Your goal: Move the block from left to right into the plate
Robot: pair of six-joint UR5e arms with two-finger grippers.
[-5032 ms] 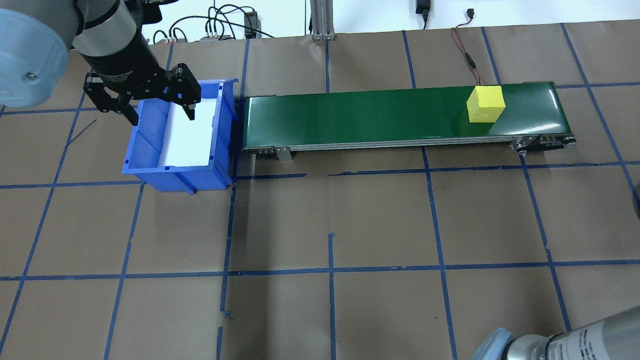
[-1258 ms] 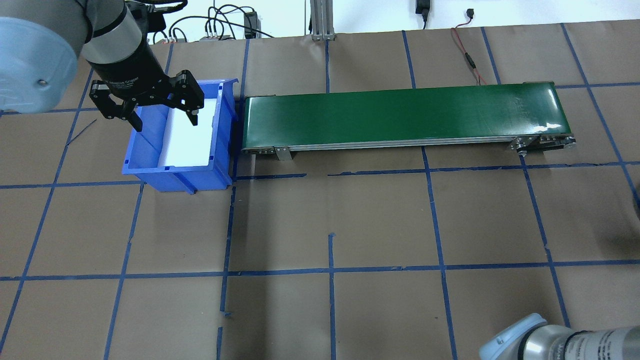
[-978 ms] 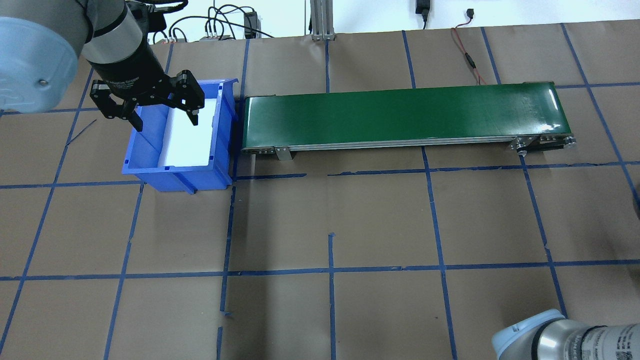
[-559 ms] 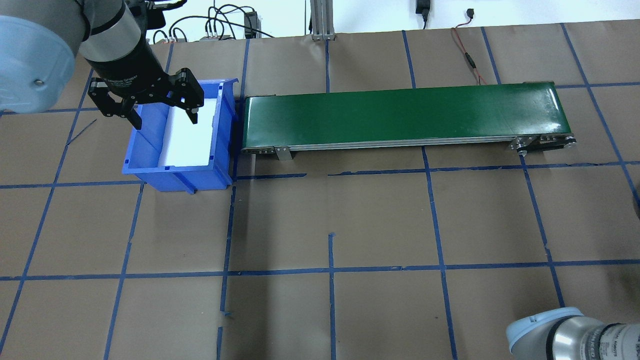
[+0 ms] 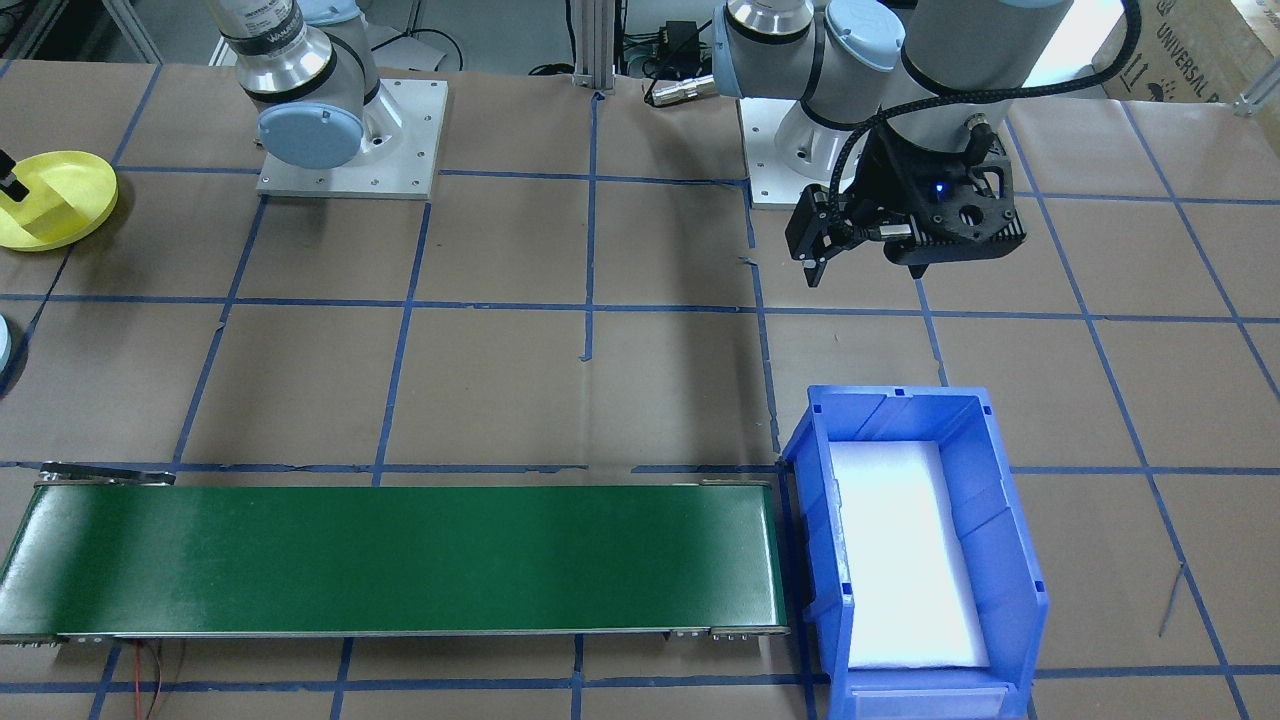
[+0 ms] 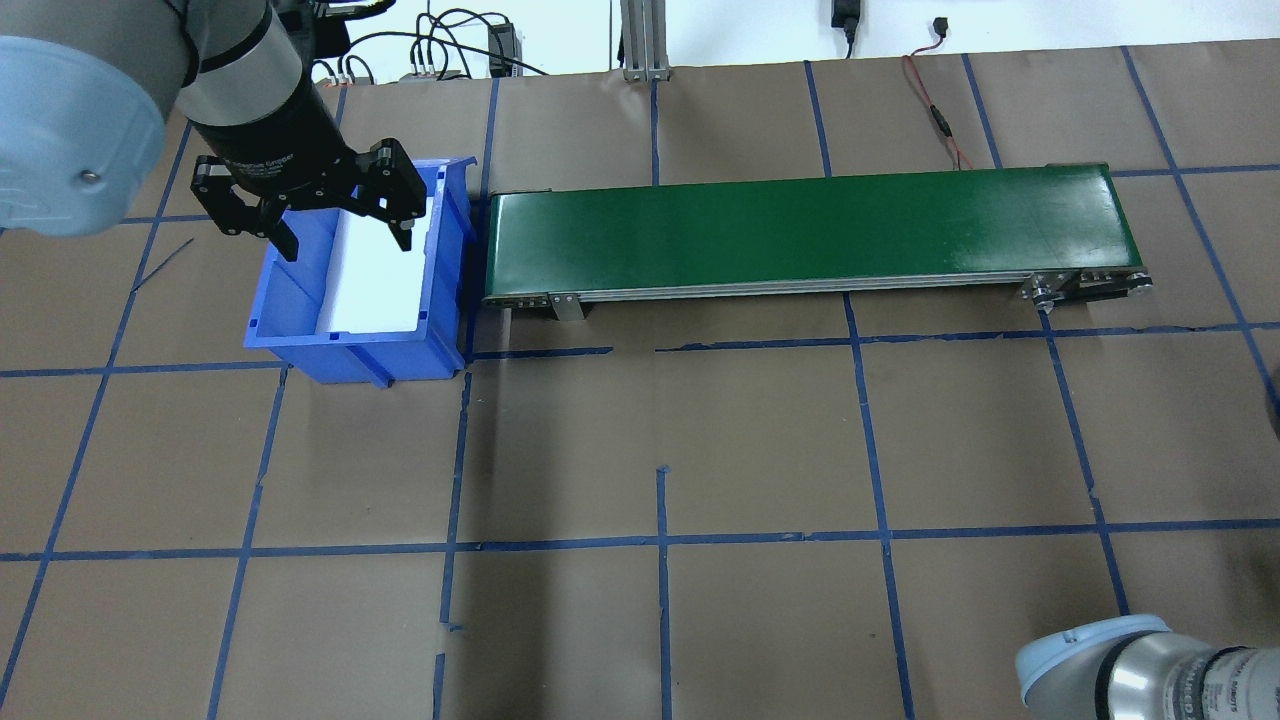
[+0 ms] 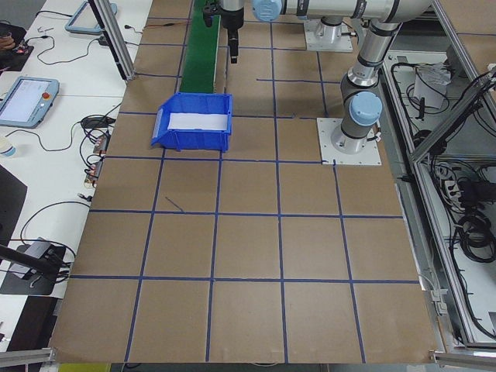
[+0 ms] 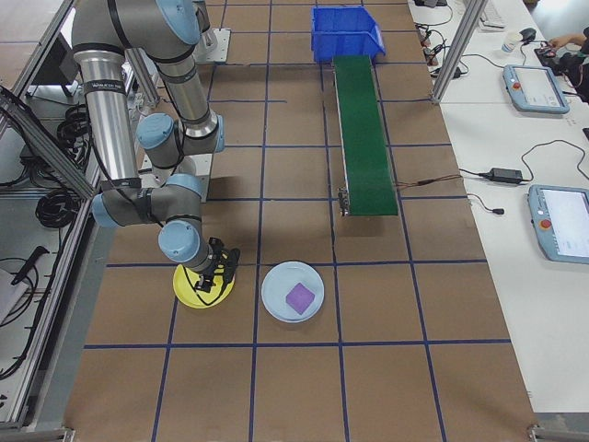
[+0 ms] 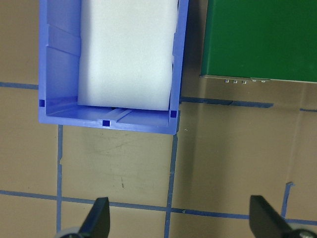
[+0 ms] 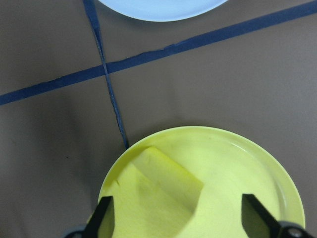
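Note:
The yellow block [image 10: 153,191] lies in the yellow plate [image 10: 242,173] at the robot's right end of the table, also shown as block [image 5: 45,218] on plate [image 5: 75,180]. My right gripper [image 10: 181,218] hangs just above it, open, its fingertips [image 10: 103,214] well apart on either side of the block. In the exterior right view the right gripper [image 8: 216,273] stands over the yellow plate [image 8: 189,290]. My left gripper [image 6: 345,218] is open and empty, high over the blue bin [image 6: 440,290].
A green conveyor belt [image 6: 800,235] runs from the bin toward the robot's right. A light-blue plate [image 8: 276,281] with a purple block [image 8: 300,296] sits beside the yellow plate. White foam [image 9: 129,54] lines the bin. Brown paper with blue tape lines covers the table.
The yellow block stood on the belt's right end 5 s ago; the belt has been bare since. The left gripper has shifted slightly right over the bin. The right arm's elbow has moved right.

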